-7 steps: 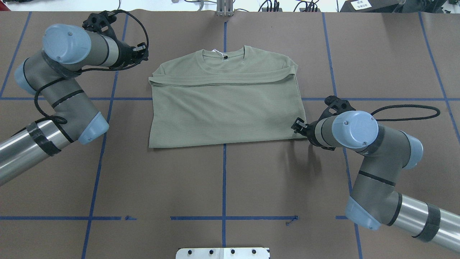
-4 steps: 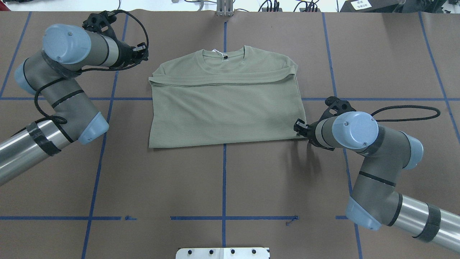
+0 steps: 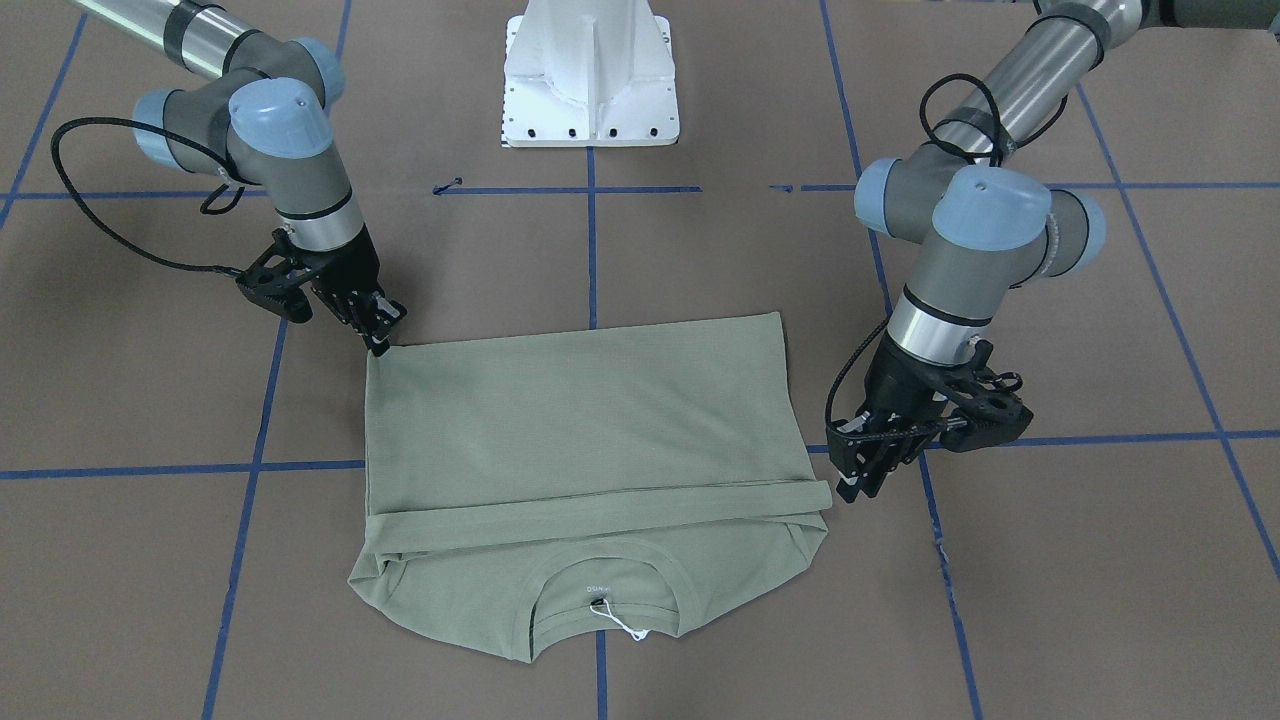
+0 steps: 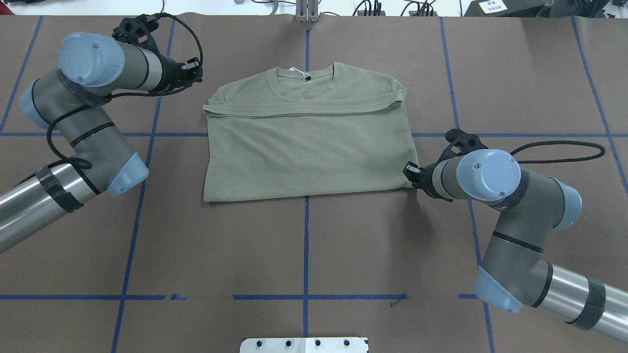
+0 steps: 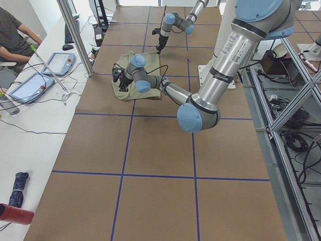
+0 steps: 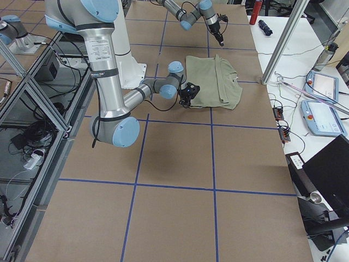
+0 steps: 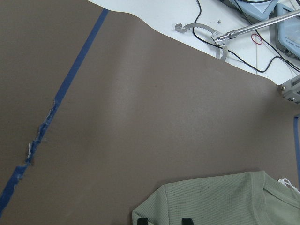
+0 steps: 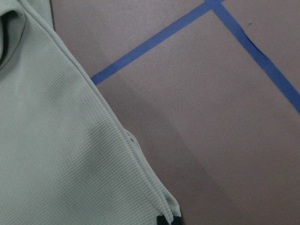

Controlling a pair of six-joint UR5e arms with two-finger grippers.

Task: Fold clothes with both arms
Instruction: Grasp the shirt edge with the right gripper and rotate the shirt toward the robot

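The clothes (image 4: 304,147) are one sage-green shirt lying flat, sleeves folded in, collar and white tag at the table's far side. My right gripper (image 4: 408,171) sits low at the shirt's near right hem corner. In the right wrist view its fingertips (image 8: 161,219) are close together on that corner, shut on it. In the front view the same gripper (image 3: 380,345) touches the hem corner. My left gripper (image 4: 196,71) hovers beside the shirt's left shoulder. The left wrist view shows the left gripper (image 7: 165,220) open over the shoulder edge (image 7: 220,201), fingertips apart.
Blue tape lines grid the brown table cover. The white pedestal base (image 3: 590,80) stands at the robot's side of the table. A black cable loop (image 4: 559,147) trails from the right wrist. A seated person (image 5: 12,35) and tablets are at a side desk.
The right arm has stayed in place, its gripper closing at the hem corner. The left arm and the shirt look unchanged.
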